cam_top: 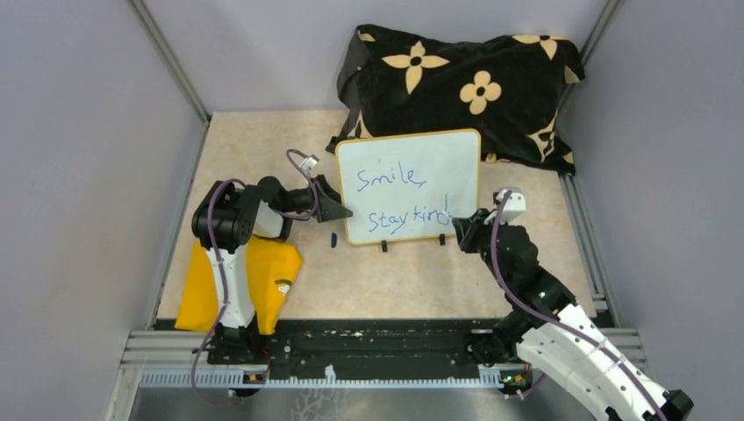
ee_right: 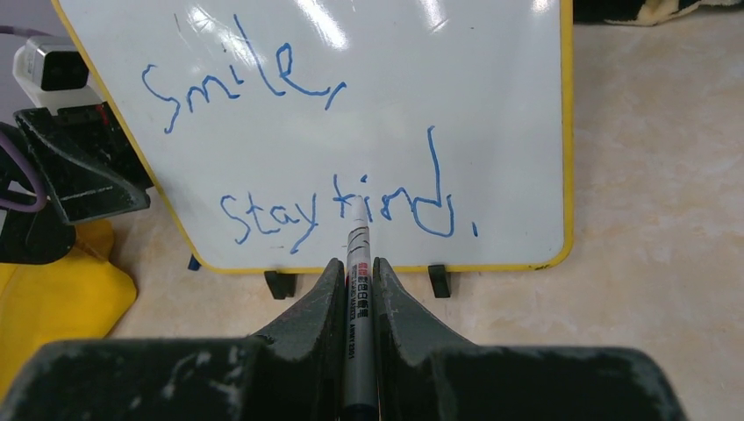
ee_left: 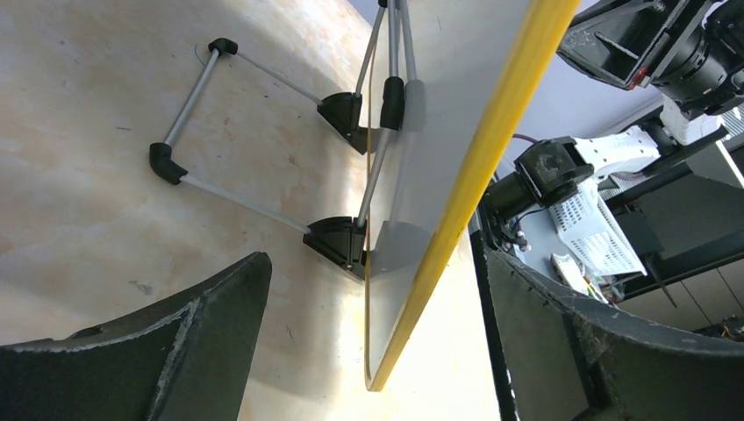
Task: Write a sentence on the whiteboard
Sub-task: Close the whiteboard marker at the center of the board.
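The whiteboard (cam_top: 408, 180) stands upright on two black feet at mid table, with "Smile, stay kind." written on it in blue. My right gripper (cam_top: 461, 230) is at its lower right and is shut on a grey marker (ee_right: 358, 289). The marker's tip points at the word "kind" on the board (ee_right: 491, 105); I cannot tell whether it touches. My left gripper (cam_top: 338, 209) is open at the board's left edge. In the left wrist view the yellow rim (ee_left: 456, 237) lies between the fingers (ee_left: 211, 333), apart from both.
A black flowered cloth (cam_top: 465, 88) lies heaped behind the board. A yellow cloth (cam_top: 263, 272) lies by the left arm's base. A small blue cap (cam_top: 333, 238) lies on the table near the board's lower left corner. The board's wire stand (ee_left: 189, 105) rests behind it. Grey walls close in both sides.
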`<state>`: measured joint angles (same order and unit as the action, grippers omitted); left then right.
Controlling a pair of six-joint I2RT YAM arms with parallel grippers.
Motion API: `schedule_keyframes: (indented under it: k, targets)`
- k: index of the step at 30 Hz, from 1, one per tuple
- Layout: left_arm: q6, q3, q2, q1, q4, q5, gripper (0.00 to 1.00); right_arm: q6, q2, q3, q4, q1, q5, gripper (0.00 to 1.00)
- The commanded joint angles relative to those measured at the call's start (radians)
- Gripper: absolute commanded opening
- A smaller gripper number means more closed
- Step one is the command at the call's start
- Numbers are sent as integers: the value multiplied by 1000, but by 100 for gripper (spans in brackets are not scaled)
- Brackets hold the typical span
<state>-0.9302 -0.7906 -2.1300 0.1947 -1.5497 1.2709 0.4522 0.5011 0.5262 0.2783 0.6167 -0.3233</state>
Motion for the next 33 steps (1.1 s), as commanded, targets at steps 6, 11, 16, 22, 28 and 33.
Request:
schedule_keyframes:
  k: [6,11,16,22,28,33]
  targets:
    - [8,41,42,-19,-221,9,99,-14,-24,50,-13,-13,-2,0]
    - [132,100,143,-55,-73,-12,99,-11,-41,45,-4,-13,-6,0]
    - [269,145,256,-71,132,-71,99,-9,-44,41,-19,-13,1,0]
    - [533,163,497,-118,677,-269,99,-12,-44,47,-29,-13,27,0]
    - [690,139,828,-120,1237,-758,99,-7,-47,42,-49,-13,63,0]
    - [544,112,1046,-120,1500,-1236,99,2,-64,27,-59,-13,72,0]
